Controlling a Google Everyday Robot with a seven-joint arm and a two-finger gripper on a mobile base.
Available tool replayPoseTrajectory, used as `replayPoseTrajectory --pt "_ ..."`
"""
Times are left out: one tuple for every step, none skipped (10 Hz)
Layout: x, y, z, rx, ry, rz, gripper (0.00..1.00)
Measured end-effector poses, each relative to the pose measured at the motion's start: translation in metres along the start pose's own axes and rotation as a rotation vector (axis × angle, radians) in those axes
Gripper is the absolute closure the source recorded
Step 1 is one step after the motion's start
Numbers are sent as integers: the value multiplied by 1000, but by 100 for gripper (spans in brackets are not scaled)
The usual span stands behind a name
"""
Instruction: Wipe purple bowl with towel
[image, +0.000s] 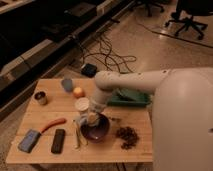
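Note:
The purple bowl (96, 129) stands on the wooden table (45, 112), near its front middle. My gripper (91, 119) reaches down from the white arm (117, 82) to the bowl's back left rim, just inside it. A small pale bundle shows at the gripper's tip and touches the bowl. It looks like the towel (93, 118), but I cannot tell for sure. The arm hides part of the bowl's far side.
A white cup (82, 104) stands just behind the bowl. Also on the table are an orange (78, 92), a blue cup (67, 84), a metal can (41, 97), a red strip (52, 124), a blue sponge (29, 140), a black remote (58, 140), a utensil (77, 135), a brown cluster (127, 135) and a green tray (129, 97).

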Motion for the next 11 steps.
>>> replayPoseTrajectory --pt "-4 0 3 -10 2 -14 100" --pt "-9 3 6 -20 3 -29 100" --pt "-14 9 10 -33 6 -46 100" --pt "-19 22 12 -44 9 -63 100" --pt "-20 37 9 -45 9 -75 100" --pt "-20 54 3 -46 12 -82 100" --pt "-20 72 -4 -44 16 -88 100" --pt "-18 88 -7 -45 23 -91 100" --pt "-11 100 -10 -44 26 -85 100" --pt "-1 113 -14 -45 31 -69 100" --pt "11 122 -17 -42 34 -45 100"
